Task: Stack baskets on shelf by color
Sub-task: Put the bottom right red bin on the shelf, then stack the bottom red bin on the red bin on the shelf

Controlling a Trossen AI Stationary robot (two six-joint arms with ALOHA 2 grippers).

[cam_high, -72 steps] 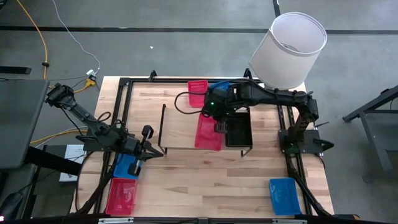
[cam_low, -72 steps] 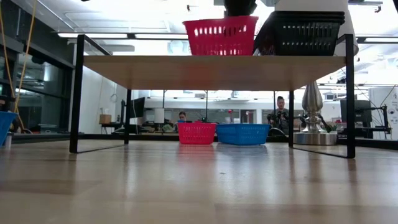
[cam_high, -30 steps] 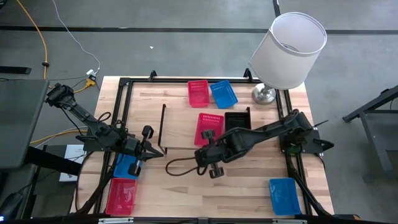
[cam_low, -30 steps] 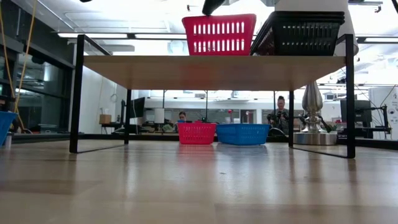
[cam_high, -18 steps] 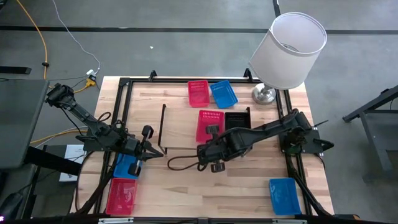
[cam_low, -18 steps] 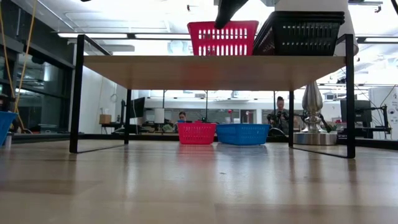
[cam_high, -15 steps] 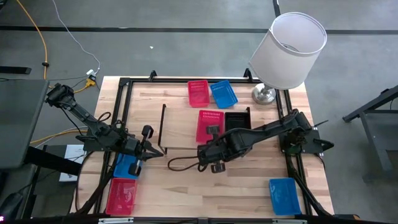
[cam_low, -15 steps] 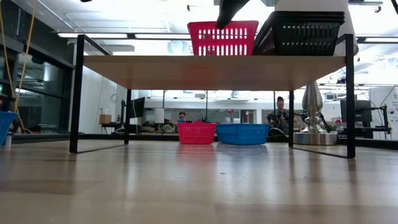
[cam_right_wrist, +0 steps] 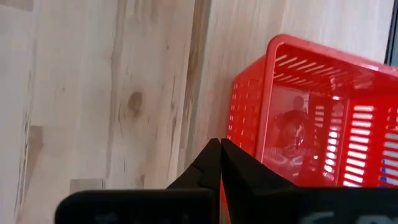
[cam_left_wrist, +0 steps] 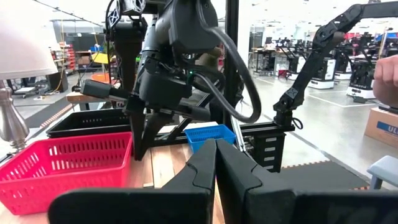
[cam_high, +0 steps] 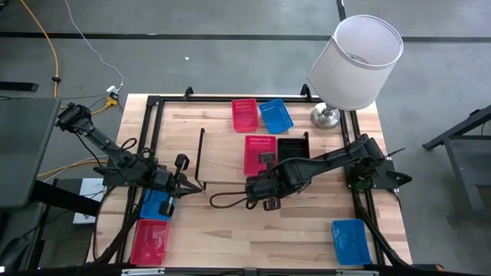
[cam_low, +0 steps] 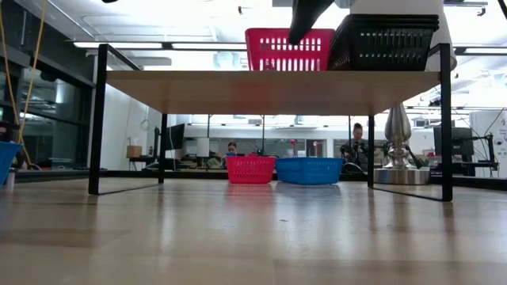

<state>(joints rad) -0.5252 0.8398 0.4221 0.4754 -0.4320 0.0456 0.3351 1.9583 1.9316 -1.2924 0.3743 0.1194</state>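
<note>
My right gripper (cam_right_wrist: 219,144) hangs over the shelf (cam_high: 222,157), fingers pinched shut and empty, the red basket (cam_high: 259,154) just ahead, nudged closer to the black basket (cam_high: 294,156). My left gripper (cam_high: 186,186) waits shut.

From above I see my table (cam_high: 230,222), light wood planks in a black frame, standing on a grey floor (cam_high: 192,61). A lamp (cam_high: 354,61) with a wide white shade stands at its far right corner, its silver base (cam_low: 398,154) shining. A yellow cable (cam_high: 51,46) runs across the floor. Beyond, two people (cam_low: 358,142) sit at desks.
</note>
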